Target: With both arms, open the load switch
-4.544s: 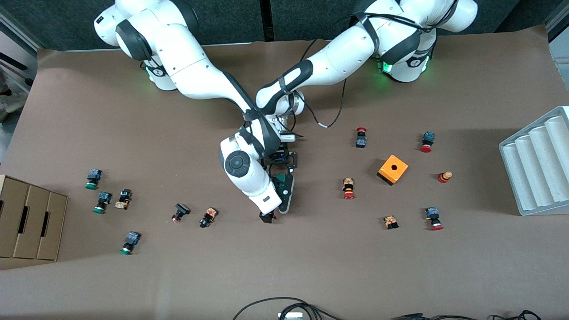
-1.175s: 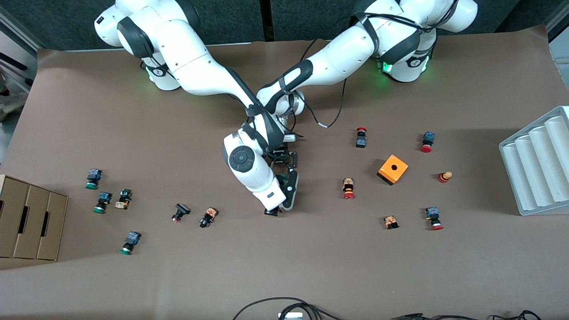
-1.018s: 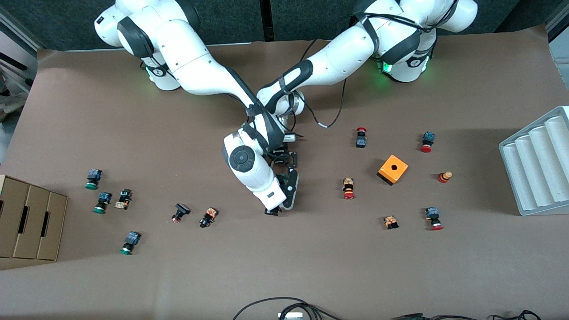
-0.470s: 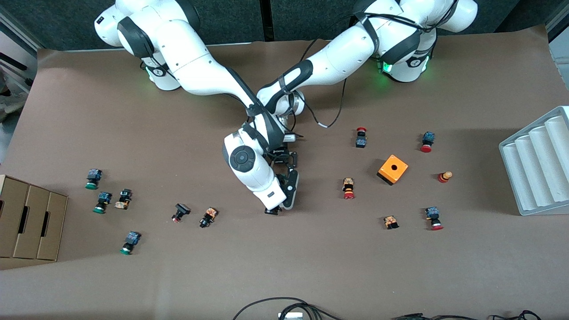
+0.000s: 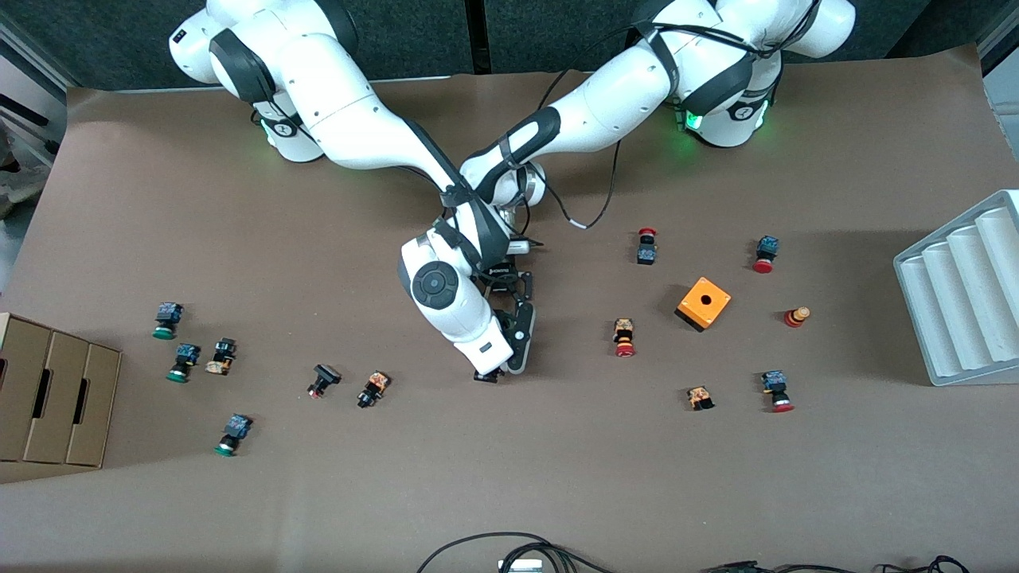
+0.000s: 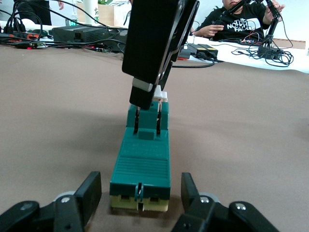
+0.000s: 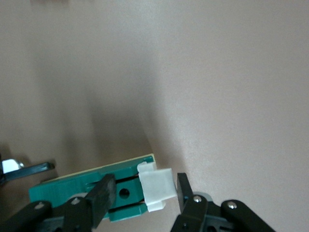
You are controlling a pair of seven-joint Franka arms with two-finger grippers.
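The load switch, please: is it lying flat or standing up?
Lying flat: the load switch rests lengthwise on the brown table.

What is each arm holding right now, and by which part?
Both grip the load switch: the left pincer clamps the green body's end, and the right pincer pinches the white sliding piece at its other end.

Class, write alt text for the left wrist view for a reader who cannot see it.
A narrow green load switch lies on the brown table, its near end between the left tool's black fingers. At its other end the right tool comes down from above onto the switch's white piece.
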